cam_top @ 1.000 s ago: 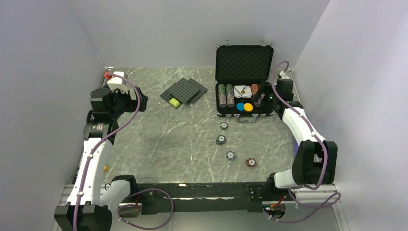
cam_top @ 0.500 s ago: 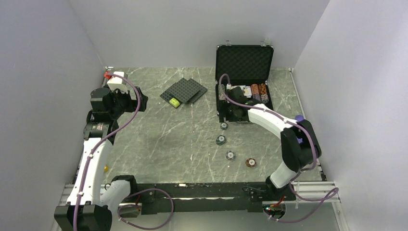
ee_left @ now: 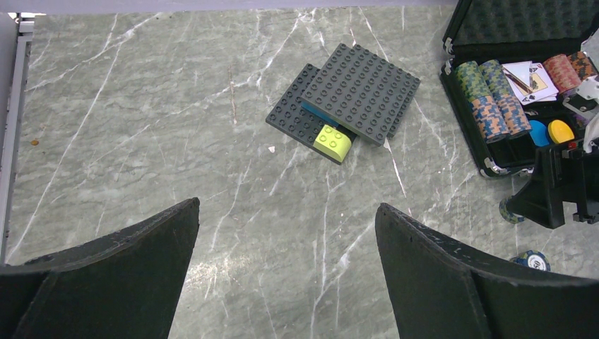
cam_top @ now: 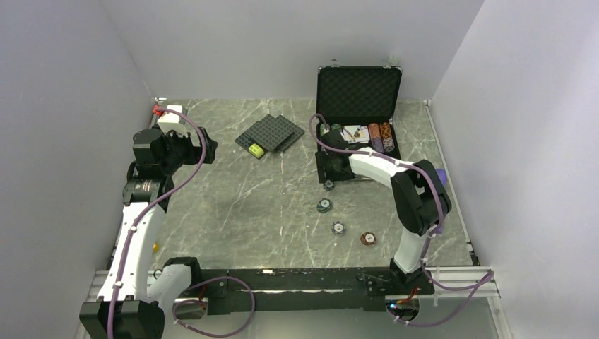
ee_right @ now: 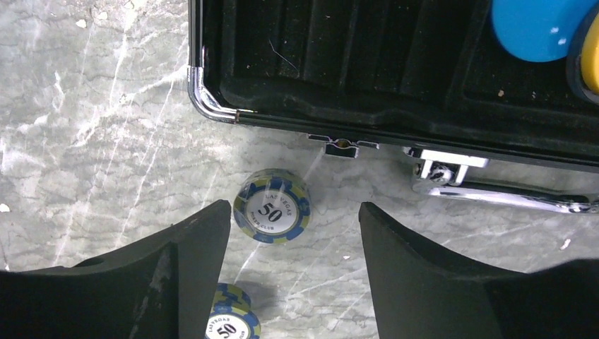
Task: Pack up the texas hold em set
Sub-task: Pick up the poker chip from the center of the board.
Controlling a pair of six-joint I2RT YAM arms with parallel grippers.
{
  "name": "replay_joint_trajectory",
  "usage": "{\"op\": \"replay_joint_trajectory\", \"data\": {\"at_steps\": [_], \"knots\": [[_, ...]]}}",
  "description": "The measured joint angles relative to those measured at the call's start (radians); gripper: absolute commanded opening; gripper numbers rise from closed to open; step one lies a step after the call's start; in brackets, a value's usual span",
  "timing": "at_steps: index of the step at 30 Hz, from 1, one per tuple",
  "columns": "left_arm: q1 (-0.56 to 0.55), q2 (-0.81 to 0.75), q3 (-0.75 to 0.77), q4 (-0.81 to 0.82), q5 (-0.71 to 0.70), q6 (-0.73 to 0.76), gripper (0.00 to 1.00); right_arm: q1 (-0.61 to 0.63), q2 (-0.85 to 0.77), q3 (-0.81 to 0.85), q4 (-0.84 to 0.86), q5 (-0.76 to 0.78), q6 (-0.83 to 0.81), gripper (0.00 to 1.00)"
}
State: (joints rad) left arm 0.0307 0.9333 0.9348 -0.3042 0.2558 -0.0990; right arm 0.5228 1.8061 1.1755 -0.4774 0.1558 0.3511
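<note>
Right hand [ee_right: 293, 215] swung over 50 chip [ee_right: 273, 205], wide open (empty).

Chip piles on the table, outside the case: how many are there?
4, trailing away from the case: first pile beside its front edge, second pile, third pile, brown pile last. None seems hidden.

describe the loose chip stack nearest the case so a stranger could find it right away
Find the open black briefcase at the table's far right. Just in front of its near-left corner sits a small blue-and-green chip stack marked 50. Three more loose stacks trail toward the near edge; only this one lies right beside the case.
</note>
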Motion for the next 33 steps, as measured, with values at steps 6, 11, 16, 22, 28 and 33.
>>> {"op": "replay_joint_trajectory", "data": {"at_steps": [6, 11, 16, 22, 28, 33], "knots": [[0.000, 0.000, 0.000, 0.000, 0.000, 0.000, 0.98, 0.012, 0.040, 0.015, -0.003, -0.001, 0.001, 0.61], [0.000, 0.000, 0.000, 0.000, 0.000, 0.000, 0.98, 0.022, 0.051, 0.017, -0.016, -0.001, 0.001, 0.56], [0.000, 0.000, 0.000, 0.000, 0.000, 0.000, 0.98, 0.024, 0.055, 0.017, -0.019, -0.006, 0.007, 0.44], [0.000, 0.000, 0.000, 0.000, 0.000, 0.000, 0.98, 0.024, 0.053, 0.016, -0.019, -0.026, 0.008, 0.12], [0.000, 0.000, 0.000, 0.000, 0.000, 0.000, 0.98, 0.025, -0.003, 0.007, -0.027, -0.075, 0.005, 0.00], [0.000, 0.000, 0.000, 0.000, -0.001, 0.000, 0.98, 0.021, -0.158, 0.007, -0.036, -0.079, -0.007, 0.00]]}}
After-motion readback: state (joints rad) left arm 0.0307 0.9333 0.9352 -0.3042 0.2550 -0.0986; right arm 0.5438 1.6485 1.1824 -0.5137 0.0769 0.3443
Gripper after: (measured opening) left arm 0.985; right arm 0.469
